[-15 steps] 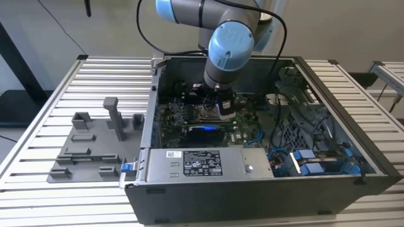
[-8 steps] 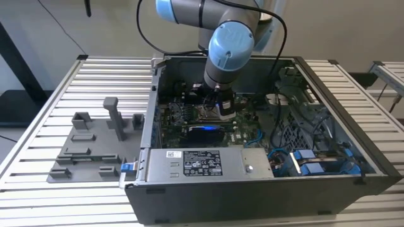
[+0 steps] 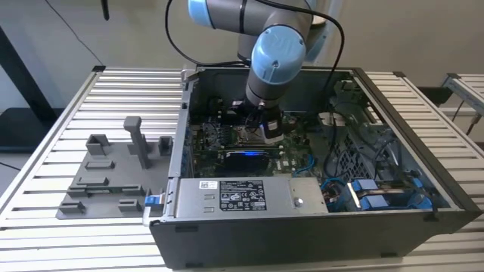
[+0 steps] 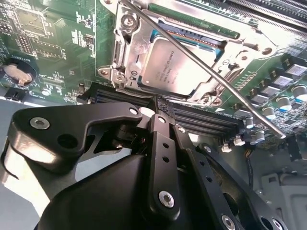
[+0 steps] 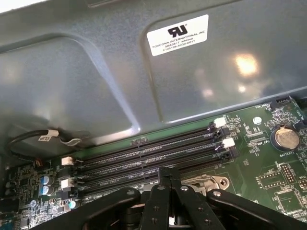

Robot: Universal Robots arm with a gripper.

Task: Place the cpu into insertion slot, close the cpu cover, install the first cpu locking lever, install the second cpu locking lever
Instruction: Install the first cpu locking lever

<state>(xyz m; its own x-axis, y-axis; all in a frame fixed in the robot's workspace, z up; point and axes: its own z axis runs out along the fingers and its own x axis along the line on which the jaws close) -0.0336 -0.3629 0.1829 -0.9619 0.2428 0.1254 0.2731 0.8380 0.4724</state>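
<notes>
Second wrist view: printed cpu [image 4: 169,67] seated.

cpu [image 4: 168,67] in insertion slot [image 4: 125,57]

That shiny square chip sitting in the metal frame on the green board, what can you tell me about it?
The cpu is a flat square chip with a dull silver-grey metal top bearing faint print, as seen in the second wrist view. It lies flat in the insertion slot, framed by the silver metal cover that rests over its edges. A thin metal lever rod crosses diagonally above it. The black gripper sits just beside the socket, not touching the chip.
</notes>
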